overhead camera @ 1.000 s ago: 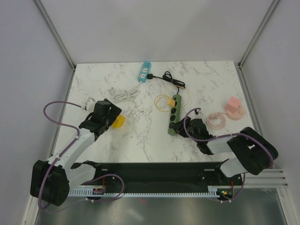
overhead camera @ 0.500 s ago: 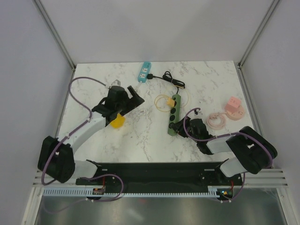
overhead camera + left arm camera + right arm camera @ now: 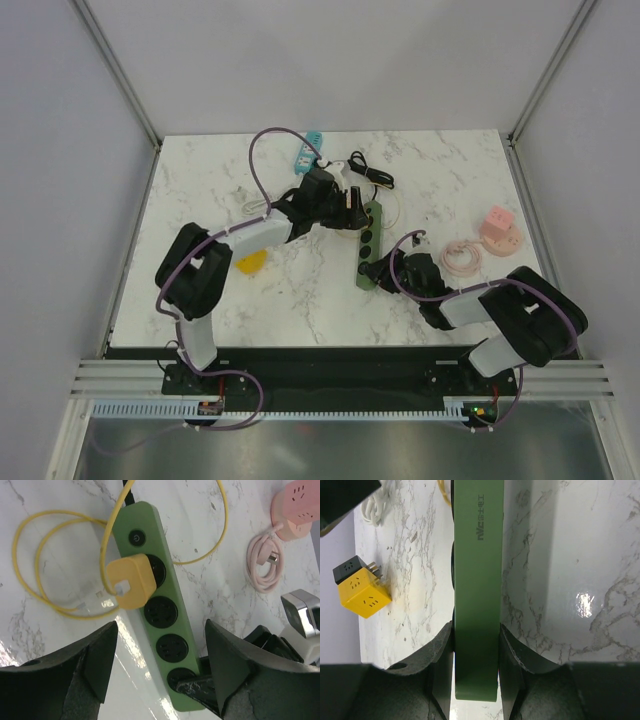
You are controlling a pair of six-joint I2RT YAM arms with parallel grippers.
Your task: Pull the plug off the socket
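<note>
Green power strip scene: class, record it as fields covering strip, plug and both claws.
Strip: green plastic power strip, held slightly off the white marble table
Plug: yellow square plug, plugged in next to the switch
Left claw: open, over the strip, clear of the plug
Right claw: shut on the strip's end

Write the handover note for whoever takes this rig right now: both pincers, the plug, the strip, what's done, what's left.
Left pincer: open, hovering over the yellow plug, not touching it.
Right pincer: shut on the green power strip, gripping its near end by the top and underside.
Plug: seated in the socket next to the switch.
Done: strip braced, left arm above the plug.
Left: lower the left pincer, close on the plug, pull it out while the right holds the strip.
</note>
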